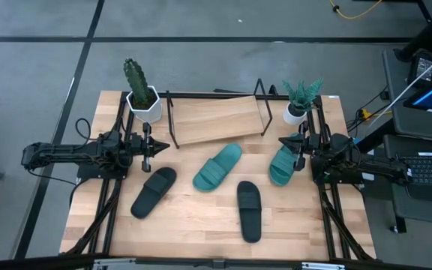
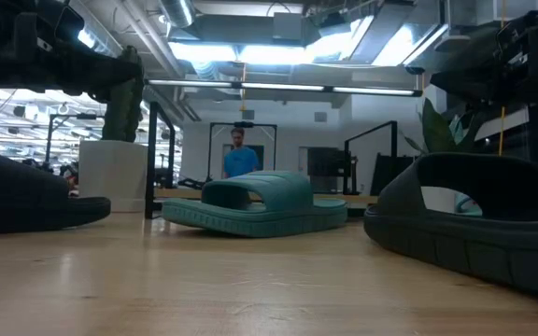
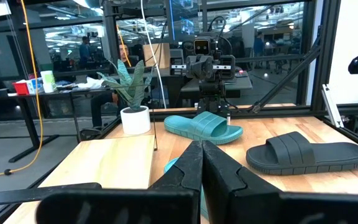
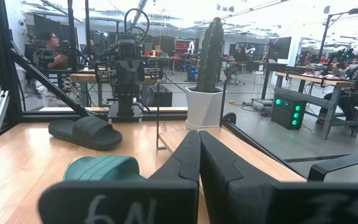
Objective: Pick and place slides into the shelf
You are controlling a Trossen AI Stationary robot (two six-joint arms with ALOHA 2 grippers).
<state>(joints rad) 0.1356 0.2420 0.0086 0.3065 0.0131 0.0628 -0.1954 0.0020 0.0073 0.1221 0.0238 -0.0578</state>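
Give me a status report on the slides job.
Left gripper and right gripper shut, empty. Four slides on table; shelf bare. Nothing blocking.

the tabletop [image 1: 201, 225] is pale wood with a visible grain, smooth and faintly sheened where the ceiling lights catch it in the low view. the shelf [image 1: 214, 118], at 12 o'clock on the table, is a board of the same light wood, matt, set in thin black metal wire. the slides look rubbery and matt: the teal one [image 2: 260, 203] shows a ribbed sole edge, and the black one [image 2: 479, 224] has a smooth wide strap and a grooved sole rim. both plant pots [image 1: 145, 105] look like white, smooth ceramic or plastic. the left gripper [image 3: 202, 163] and right gripper [image 4: 199, 155] are dark matt plastic, fingers pressed together.
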